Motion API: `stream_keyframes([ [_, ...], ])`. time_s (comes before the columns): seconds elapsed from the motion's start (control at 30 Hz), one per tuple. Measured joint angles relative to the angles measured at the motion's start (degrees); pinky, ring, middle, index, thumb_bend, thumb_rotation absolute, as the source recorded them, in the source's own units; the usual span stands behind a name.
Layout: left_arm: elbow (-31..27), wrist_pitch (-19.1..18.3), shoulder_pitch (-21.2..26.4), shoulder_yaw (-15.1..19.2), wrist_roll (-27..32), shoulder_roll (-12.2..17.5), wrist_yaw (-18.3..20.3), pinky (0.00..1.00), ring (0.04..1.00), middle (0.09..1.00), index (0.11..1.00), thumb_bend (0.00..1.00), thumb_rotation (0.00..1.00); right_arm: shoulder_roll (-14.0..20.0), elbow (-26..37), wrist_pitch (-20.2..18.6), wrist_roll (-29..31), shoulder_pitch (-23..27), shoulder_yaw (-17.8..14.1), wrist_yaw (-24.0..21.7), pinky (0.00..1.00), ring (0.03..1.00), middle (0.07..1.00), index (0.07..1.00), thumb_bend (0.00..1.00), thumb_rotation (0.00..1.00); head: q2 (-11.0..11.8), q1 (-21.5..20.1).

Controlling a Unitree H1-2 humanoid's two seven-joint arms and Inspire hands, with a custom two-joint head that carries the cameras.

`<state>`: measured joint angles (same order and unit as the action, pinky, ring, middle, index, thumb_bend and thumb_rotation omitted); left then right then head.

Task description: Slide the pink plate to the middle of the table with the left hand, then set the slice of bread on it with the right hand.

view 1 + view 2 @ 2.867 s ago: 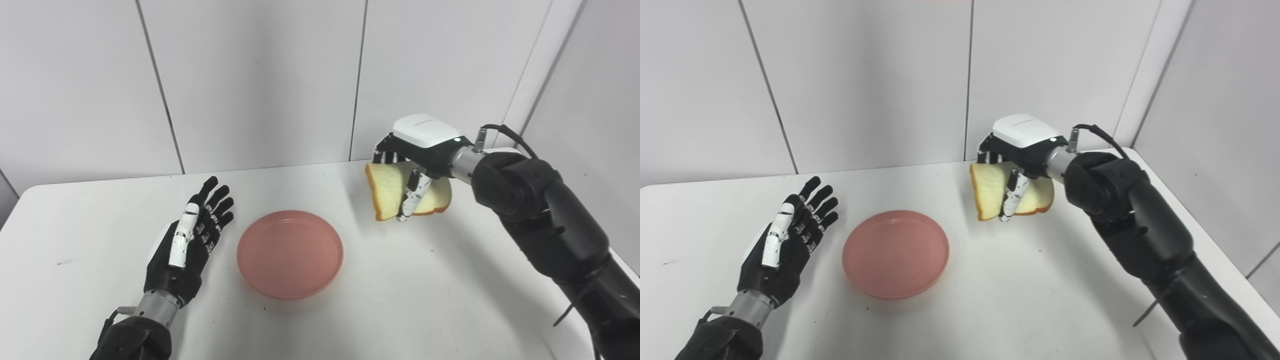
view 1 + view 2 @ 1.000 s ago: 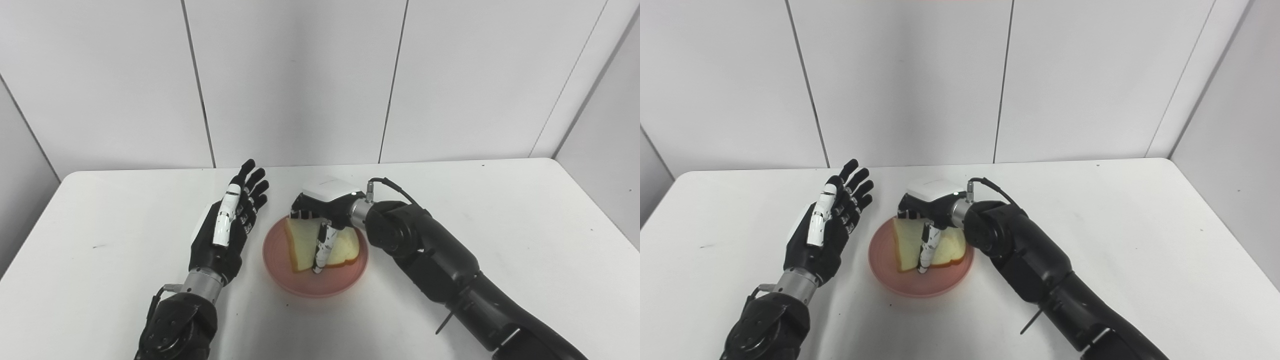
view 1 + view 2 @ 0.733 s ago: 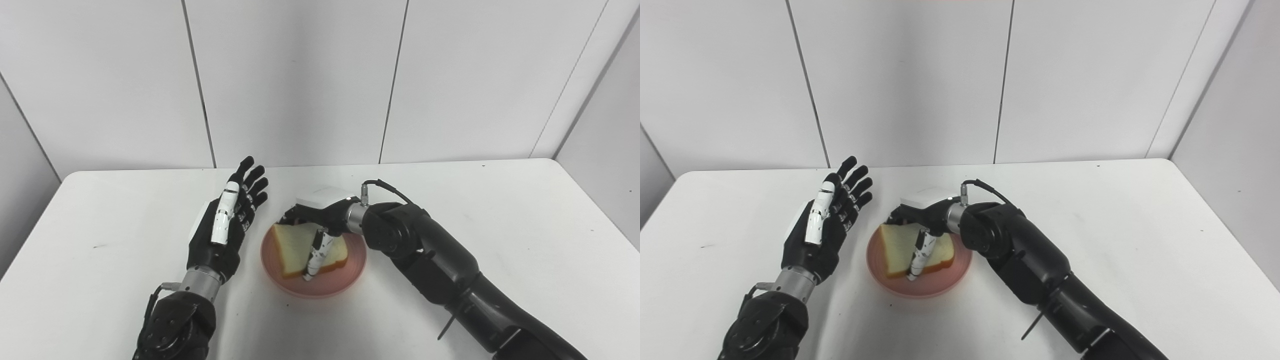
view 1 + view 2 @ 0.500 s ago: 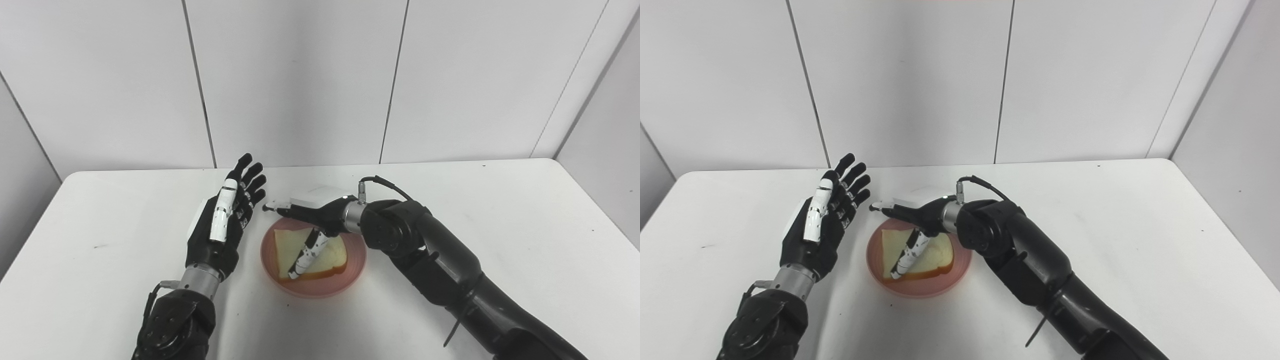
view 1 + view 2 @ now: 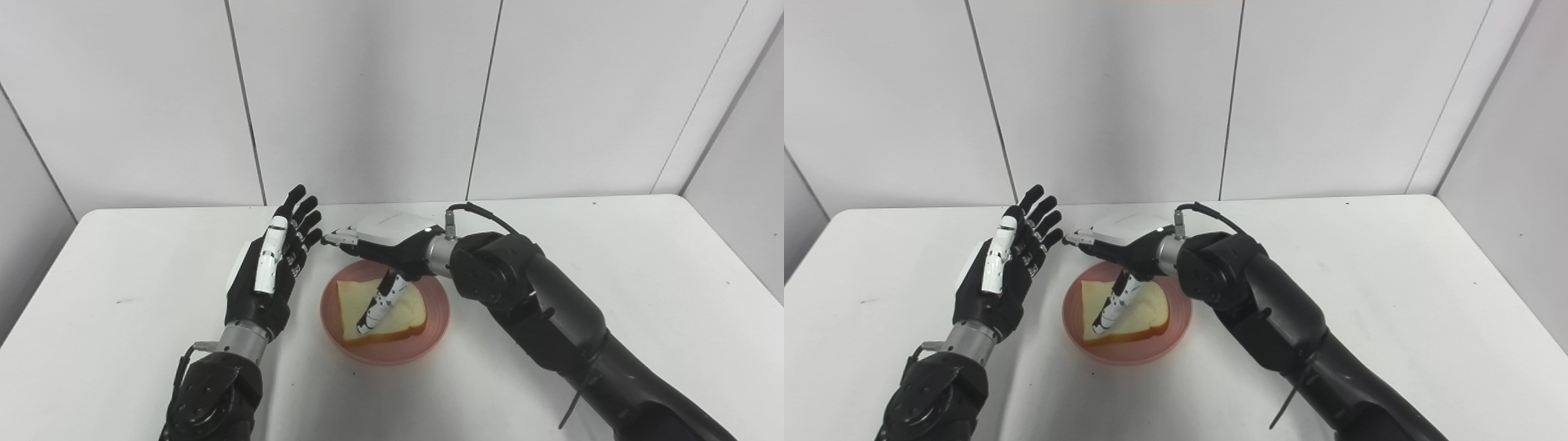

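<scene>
The pink plate sits near the middle of the white table. A slice of bread lies flat on it. Just above the plate's far side hovers my right hand, open, fingers stretched toward the left and the thumb hanging down over the bread. I cannot tell whether the thumb tip touches the slice. To the left of the plate, my left hand stands open and edge-up, fingers spread, holding nothing and apart from the plate.
The white table reaches to grey wall panels at the back and right. My right forearm crosses the table from the lower right. A small dark mark lies at the left.
My right hand carried the bread over the plate, lowered it flat, then spread its fingers and let go, rising slightly. The left hand drifted slightly back. The camera view shifted after the earliest frames.
</scene>
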<state>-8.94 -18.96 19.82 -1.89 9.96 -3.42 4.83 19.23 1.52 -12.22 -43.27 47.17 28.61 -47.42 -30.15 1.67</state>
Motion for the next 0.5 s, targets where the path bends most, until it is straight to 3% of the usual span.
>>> stream_keyframes([
  [0.17, -0.04, 0.00, 0.03, 0.21, 0.00, 0.33, -0.22, 0.96, 0.941, 0.945, 0.936, 0.41, 1.00, 1.48, 3.85, -6.36, -0.02, 0.43, -2.31, -4.52, 1.00, 1.000, 1.000, 1.000, 1.00, 0.39, 0.35, 0.00],
  [0.3, 0.01, 0.01, 0.09, 0.15, -0.01, 0.35, -0.22, 0.96, 0.937, 0.944, 0.935, 0.41, 1.00, 2.57, 6.25, -10.24, 1.86, 0.30, -6.79, -5.05, 0.90, 0.988, 1.000, 1.000, 1.00, 0.34, 0.79, 0.00],
  [0.5, 0.13, 0.01, 0.16, 0.33, -0.01, 0.48, -0.22, 0.96, 0.939, 0.946, 0.935, 0.40, 1.00, 2.80, 7.50, -10.11, 9.85, -5.51, -17.37, 3.53, 0.89, 1.000, 1.000, 1.000, 1.00, 0.47, 1.32, 0.00],
])
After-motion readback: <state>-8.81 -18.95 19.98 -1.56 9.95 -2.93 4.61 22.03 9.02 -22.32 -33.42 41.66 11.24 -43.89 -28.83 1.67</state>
